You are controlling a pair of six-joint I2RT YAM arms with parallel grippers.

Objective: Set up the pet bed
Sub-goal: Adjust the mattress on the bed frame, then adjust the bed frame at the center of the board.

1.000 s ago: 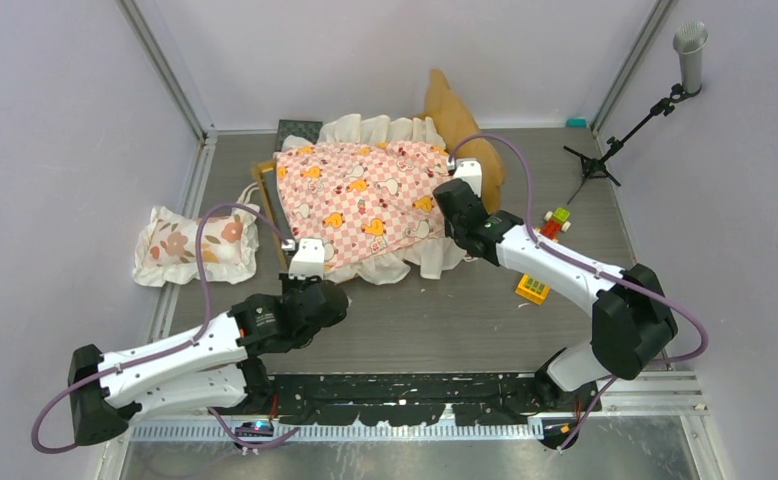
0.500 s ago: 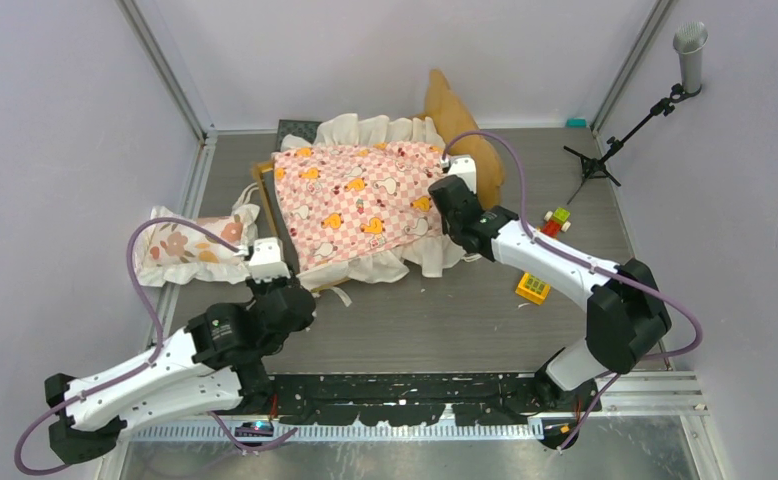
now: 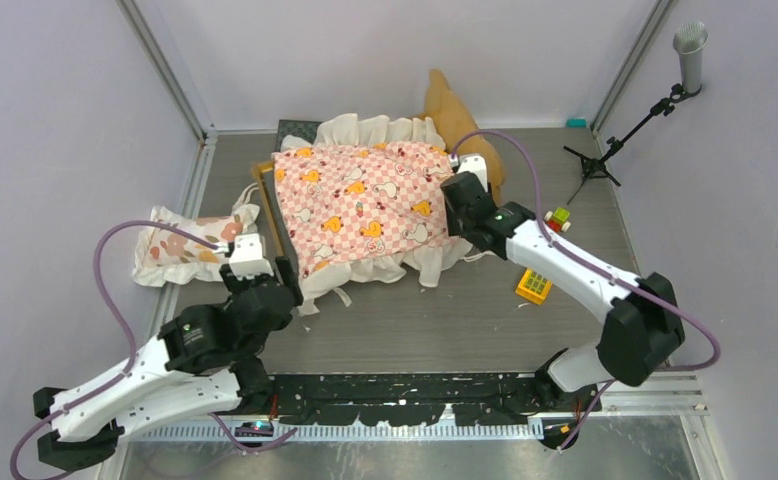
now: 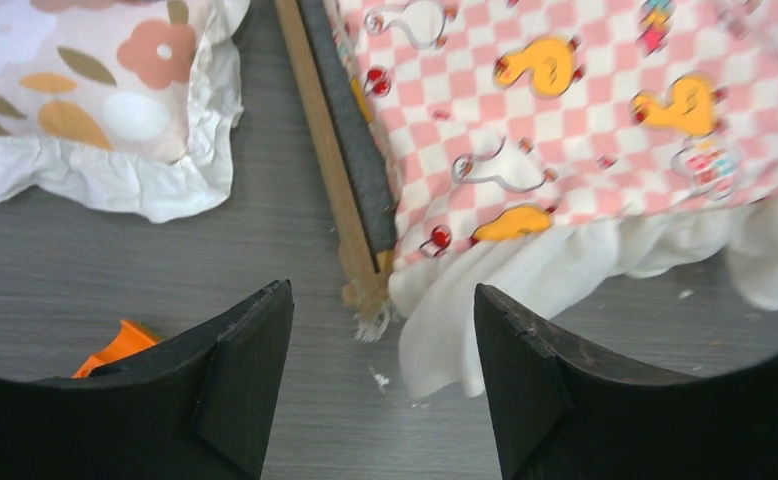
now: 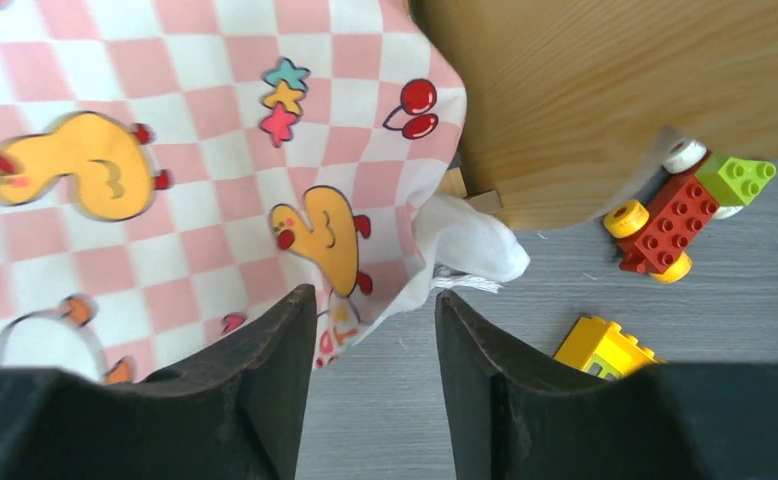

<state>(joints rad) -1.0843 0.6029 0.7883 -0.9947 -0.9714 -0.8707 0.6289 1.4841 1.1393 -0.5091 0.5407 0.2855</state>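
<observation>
Only the left wrist view — orange object (image 4: pixel 115 345) near pet bed (image 4: pixel 327 190) rail.
Left gripper (image 4: pixel 382 293) and right gripper (image 5: pixel 375 298) — jaws parted, gripping nothing.

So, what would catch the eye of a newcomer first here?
The pink-checkered sheet with yellow ducks, spread over the pet bed in the middle of the table. Next, the floral pillow lying left of the bed, and the yellow toy brick on the right.
</observation>
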